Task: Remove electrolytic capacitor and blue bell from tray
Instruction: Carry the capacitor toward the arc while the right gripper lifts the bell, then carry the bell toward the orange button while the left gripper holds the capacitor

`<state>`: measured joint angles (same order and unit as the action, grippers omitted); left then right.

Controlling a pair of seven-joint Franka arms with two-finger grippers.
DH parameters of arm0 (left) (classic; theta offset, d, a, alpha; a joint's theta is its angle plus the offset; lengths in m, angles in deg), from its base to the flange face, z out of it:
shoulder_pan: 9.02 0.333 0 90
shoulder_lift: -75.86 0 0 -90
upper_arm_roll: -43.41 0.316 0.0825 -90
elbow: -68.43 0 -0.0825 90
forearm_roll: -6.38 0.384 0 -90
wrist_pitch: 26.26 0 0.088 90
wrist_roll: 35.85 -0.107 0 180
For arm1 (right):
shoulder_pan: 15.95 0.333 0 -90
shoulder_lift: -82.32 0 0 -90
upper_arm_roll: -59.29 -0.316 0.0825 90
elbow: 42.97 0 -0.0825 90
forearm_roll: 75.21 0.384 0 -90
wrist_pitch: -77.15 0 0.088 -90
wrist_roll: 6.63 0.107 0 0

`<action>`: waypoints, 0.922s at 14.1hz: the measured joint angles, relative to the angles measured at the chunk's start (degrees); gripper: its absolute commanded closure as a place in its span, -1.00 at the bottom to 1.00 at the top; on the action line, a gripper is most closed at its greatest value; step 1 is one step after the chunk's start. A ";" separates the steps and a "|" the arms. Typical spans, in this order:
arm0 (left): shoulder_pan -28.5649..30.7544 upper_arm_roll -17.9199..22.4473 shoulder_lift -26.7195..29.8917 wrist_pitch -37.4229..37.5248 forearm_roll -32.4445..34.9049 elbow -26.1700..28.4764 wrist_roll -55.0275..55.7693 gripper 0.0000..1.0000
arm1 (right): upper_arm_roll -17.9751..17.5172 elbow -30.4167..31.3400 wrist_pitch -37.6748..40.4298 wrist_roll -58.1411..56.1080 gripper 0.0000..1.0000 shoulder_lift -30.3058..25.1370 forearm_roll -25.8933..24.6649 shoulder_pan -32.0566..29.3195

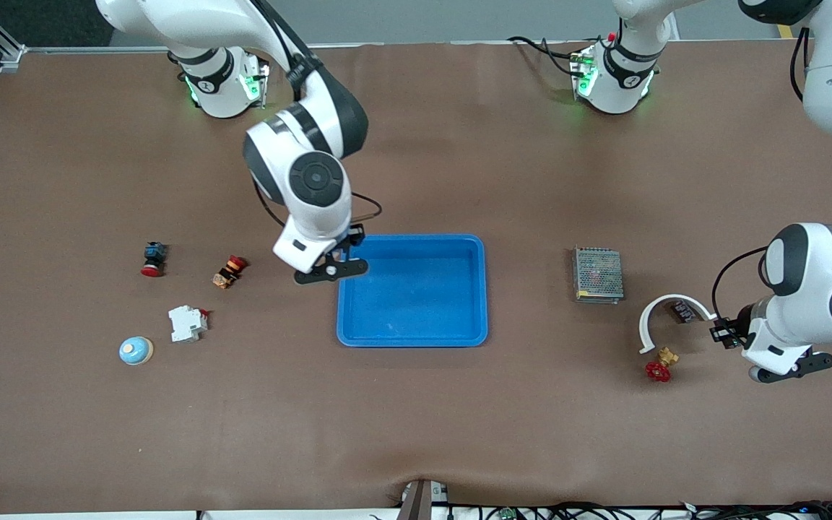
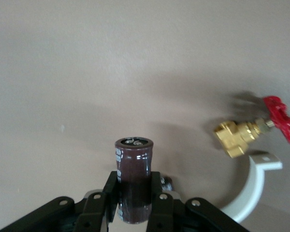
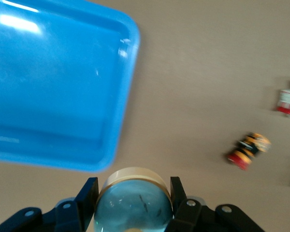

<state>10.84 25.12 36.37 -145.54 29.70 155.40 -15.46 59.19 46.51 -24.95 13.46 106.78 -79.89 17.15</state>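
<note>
At the left arm's end of the desk, the left gripper (image 2: pixel 134 195) has its jaws closed on the electrolytic capacitor (image 2: pixel 134 174). The capacitor's dark cylindrical body is clamped low between the jaws. Its long axis runs out along them, so its top end projects clear of the tips. The gripper is over bare desk, near the brass valve (image 2: pixel 241 137) and the white curved part (image 2: pixel 251 191), and well apart from the tray (image 1: pixel 412 339).

The right gripper (image 1: pixel 333 263) is over the desk just beside the tray corner toward the right arm's end. Its jaws are closed on the blue bell (image 3: pixel 134 208), gripping the tan rim on two sides with the dome between them. In the right wrist view the bell lies outside the tray's rim, not over its floor.

No object is visible inside the tray, so both task items appear to be out of it and only the set-down remains. Each item is already in its own arm's jaws, and neither arm needs to reach across.

- Left arm: lower over open desk clear of the valve; a tall cylinder may tip on release.
- Right arm: move clear of the tray before lowering. A second pale blue domed item (image 1: pixel 136 350) lies on the desk nearer the front camera.
</note>
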 measured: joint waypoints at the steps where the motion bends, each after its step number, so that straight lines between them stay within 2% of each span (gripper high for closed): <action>1: -0.02 -0.01 -0.46 -1.39 0.17 0.00 0.05 1.00 | 0.06 0.09 2.37 -3.53 0.43 -1.65 0.00 -1.44; 4: -0.08 -0.01 -2.42 -6.19 0.18 0.04 0.11 1.00 | 0.26 1.61 6.40 -17.74 0.43 -6.90 0.00 -8.02; 7: -0.12 -0.02 -4.22 -8.81 0.57 0.04 0.11 1.00 | 0.50 5.37 6.72 -34.46 0.43 -11.67 0.00 -16.63; 10: -0.07 0.07 -5.59 -10.60 2.42 0.03 0.27 1.00 | 0.62 8.07 6.09 -50.15 0.43 -13.42 0.00 -25.53; 13: -0.04 0.86 -6.08 -11.13 2.75 0.03 0.27 1.00 | 0.62 11.61 0.68 -61.93 0.43 -13.44 0.01 -32.42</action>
<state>10.80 25.98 30.28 -156.67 32.45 155.43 -15.19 59.81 58.12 -24.26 -48.47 93.34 -79.89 -15.26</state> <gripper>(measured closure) 0.700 0.352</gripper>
